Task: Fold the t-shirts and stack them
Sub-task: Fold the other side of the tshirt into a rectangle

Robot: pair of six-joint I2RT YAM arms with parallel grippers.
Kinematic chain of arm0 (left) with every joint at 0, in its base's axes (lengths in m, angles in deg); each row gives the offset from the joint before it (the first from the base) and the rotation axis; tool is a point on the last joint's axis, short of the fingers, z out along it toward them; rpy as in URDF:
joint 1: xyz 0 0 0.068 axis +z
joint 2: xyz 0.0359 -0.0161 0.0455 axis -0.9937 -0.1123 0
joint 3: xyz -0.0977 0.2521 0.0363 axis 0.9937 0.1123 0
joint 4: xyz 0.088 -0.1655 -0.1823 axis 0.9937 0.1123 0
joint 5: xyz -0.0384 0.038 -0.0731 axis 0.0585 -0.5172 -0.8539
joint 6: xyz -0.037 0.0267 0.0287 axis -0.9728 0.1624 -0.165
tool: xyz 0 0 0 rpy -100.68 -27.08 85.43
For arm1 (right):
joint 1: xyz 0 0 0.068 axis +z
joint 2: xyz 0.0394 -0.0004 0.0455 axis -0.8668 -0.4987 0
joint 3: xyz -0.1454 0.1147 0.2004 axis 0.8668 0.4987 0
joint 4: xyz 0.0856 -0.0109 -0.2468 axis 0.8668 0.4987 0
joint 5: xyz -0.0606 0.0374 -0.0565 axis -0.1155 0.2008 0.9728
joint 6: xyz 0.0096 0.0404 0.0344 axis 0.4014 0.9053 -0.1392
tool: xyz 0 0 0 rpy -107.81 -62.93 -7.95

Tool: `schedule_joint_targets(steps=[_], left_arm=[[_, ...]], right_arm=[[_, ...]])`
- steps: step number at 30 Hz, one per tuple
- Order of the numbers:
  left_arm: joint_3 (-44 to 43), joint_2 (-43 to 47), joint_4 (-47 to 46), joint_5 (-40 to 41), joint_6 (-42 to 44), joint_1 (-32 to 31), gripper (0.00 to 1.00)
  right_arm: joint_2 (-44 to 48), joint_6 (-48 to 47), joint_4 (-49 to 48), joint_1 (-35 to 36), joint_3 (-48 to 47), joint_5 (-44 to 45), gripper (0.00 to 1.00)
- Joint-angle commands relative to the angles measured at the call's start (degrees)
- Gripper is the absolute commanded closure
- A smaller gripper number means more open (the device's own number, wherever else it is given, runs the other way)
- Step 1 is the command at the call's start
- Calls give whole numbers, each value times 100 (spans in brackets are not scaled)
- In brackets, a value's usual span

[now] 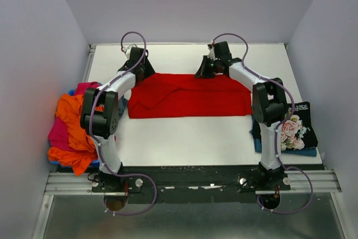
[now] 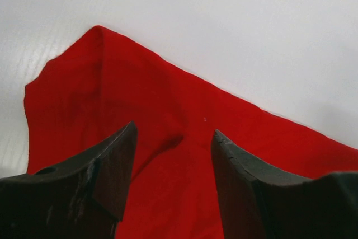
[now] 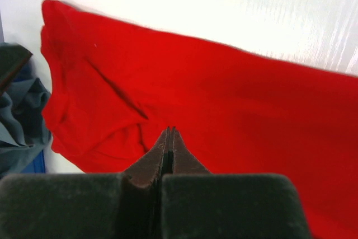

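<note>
A white table (image 1: 190, 144) sits between pale grey walls (image 1: 33, 32).

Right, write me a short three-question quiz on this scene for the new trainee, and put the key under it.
1. True or false: the left hand stands open over the red t-shirt.
2. Pick one: the right hand is A) wide open, B) shut, C) out of every view.
3. Fill in: the black floral t-shirt lies on the robot's ____ side of the table.

Key: 1 true; 2 B; 3 right.
</note>
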Motion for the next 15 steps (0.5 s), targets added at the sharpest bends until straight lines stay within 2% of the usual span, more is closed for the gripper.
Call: schedule_joint_targets(steps=[1,3,8,15], left_arm=[[-297,-212,163,157,434,67,42],[-315,-309,48,-213,496,41,44],[-613,-704,320,-398,725,-3,45],[-350,-713,223,-794,936,-12,50]], right_arm=[[28,133,-501,51,205,-281,99],[-16,133,-501,51,205,-299,99],[-51,177,-536,51,267,-334,99],[-210,221,-466,51,197,-351,99]])
